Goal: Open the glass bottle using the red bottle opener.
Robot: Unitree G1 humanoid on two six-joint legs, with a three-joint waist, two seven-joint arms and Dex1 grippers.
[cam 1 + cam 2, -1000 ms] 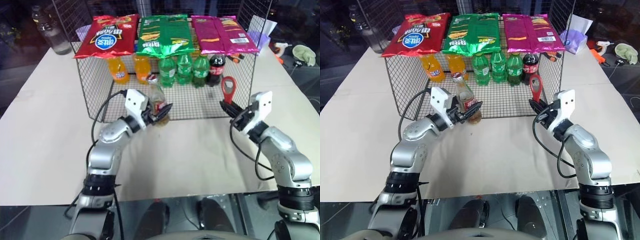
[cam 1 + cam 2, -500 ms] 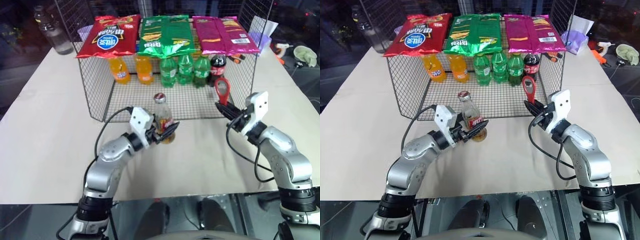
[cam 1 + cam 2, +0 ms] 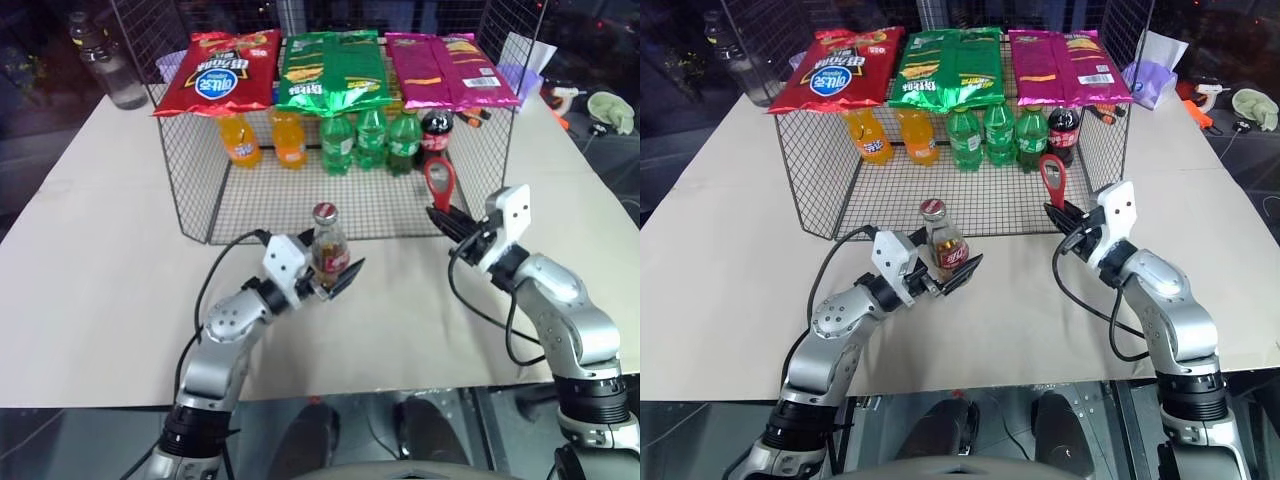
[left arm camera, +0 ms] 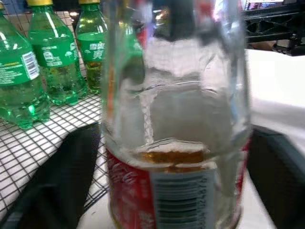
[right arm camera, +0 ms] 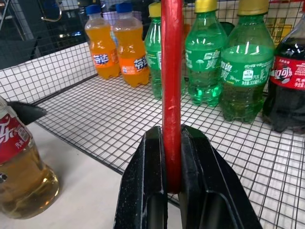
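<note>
Two grippers: both in front of the wire cage [image 3: 200, 190], the left by the bottle, the right holding the opener.
Left gripper [image 3: 334, 277]: its jaws stand wide apart, one finger on each side of the glass bottle [image 3: 328, 246]; in the left wrist view there is a gap between each finger [image 4: 57, 186] and the glass.
Glass bottle: upright on the table [image 3: 90, 250] between those jaws, metal cap on, amber liquid low in it, red label facing the wrist camera.
Right gripper [image 3: 437, 216]: jaws pressed together on the lower end of the red bottle opener [image 3: 438, 184].
Red bottle opener: stands upright out of the jaws, holed head uppermost, well apart from the bottle.
Beyond the jaws: orange soda bottles [image 5: 119, 45], green bottles [image 5: 224, 57] and a cola bottle [image 5: 288, 81] stand inside the cage.
Cage top: three snack bags [image 3: 330, 65] lie flat.
</note>
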